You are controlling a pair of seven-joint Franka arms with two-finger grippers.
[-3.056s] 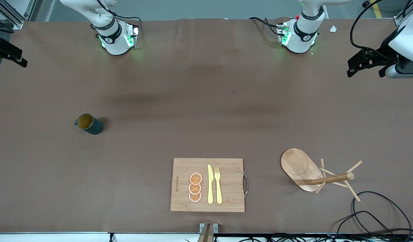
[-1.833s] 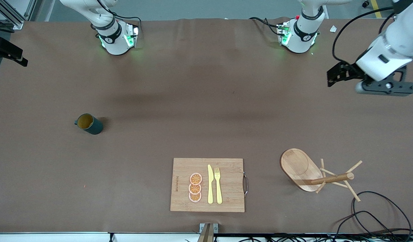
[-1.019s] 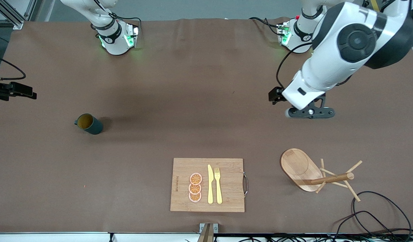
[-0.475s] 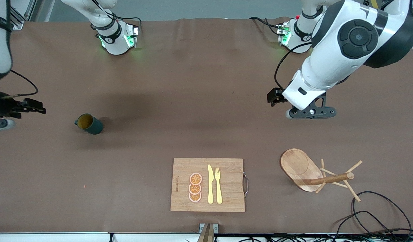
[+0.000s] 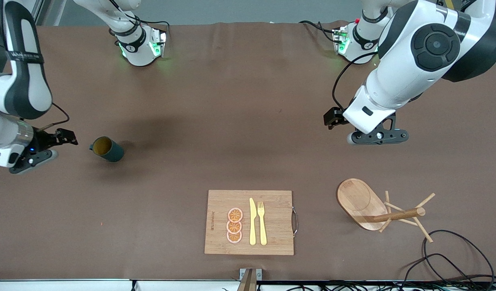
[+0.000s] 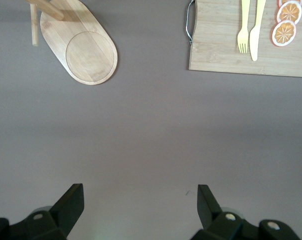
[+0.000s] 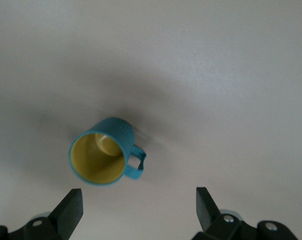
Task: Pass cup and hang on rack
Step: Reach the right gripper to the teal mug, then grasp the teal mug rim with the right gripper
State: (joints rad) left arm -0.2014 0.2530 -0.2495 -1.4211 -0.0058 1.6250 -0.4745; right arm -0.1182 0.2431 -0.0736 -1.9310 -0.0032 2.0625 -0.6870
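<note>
The dark teal cup (image 5: 107, 148) with its mustard inside stands on the brown table toward the right arm's end; its small handle points at the right gripper. My right gripper (image 5: 67, 140) hangs open just beside the cup, clear of it. In the right wrist view the cup (image 7: 103, 156) lies ahead of the open right gripper (image 7: 138, 206), outside the fingers. The light wooden rack (image 5: 377, 209) stands toward the left arm's end, nearer the front camera. My left gripper (image 5: 332, 118) hovers open and empty over bare table. The left wrist view shows the left gripper (image 6: 141, 206) and the rack's oval base (image 6: 86, 50).
A wooden cutting board (image 5: 250, 222) with a yellow knife, a fork and three orange slices lies near the front edge, between cup and rack. The board's metal handle (image 6: 190, 22) faces the rack. Black cables (image 5: 446, 258) loop on the table close to the rack.
The right arm has swung in from the table's end and its gripper has come close beside the cup. The left gripper has also moved in over the table and come lower. Both grippers stay open.
</note>
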